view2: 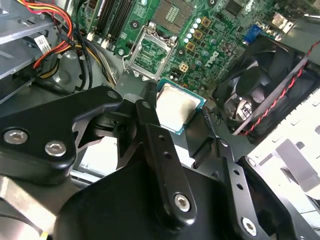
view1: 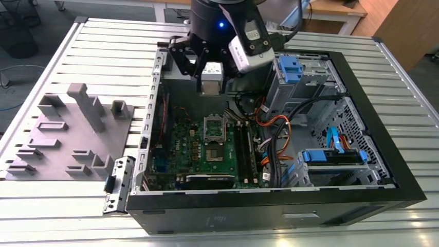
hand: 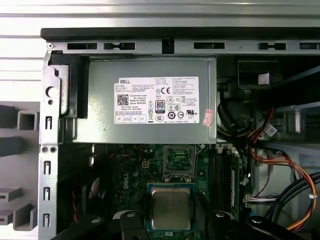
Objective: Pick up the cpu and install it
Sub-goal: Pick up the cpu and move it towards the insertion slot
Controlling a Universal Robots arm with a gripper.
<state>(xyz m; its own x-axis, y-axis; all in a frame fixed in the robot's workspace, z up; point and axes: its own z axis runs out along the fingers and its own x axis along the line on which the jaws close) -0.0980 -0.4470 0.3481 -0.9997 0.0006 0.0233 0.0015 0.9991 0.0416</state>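
The cpu (view1: pixel 212 81), a small square chip with a silvery top, hangs above the open computer case near its far wall. My gripper (view1: pixel 211 86) is shut on it, one black finger on each side. In both wrist views the cpu (view2: pixel 176 108) (hand: pixel 171 207) sits between the fingers (hand: pixel 131 221), level and well above the green motherboard. The silver socket frame (hand: pixel 178 160) with its dark centre lies open on the board just beyond the chip, also seen as the socket frame (view2: pixel 149 50) (view1: pixel 214 128).
The black computer case (view1: pixel 384 195) lies open on a slatted metal table. A grey power supply (hand: pixel 150 100), a black fan (view2: pixel 260 85), blue drive bays (view1: pixel 291 69) and orange and black cables (view1: pixel 274 134) crowd the inside. A grey moulded tray (view1: pixel 69 139) lies at the exterior view's left.
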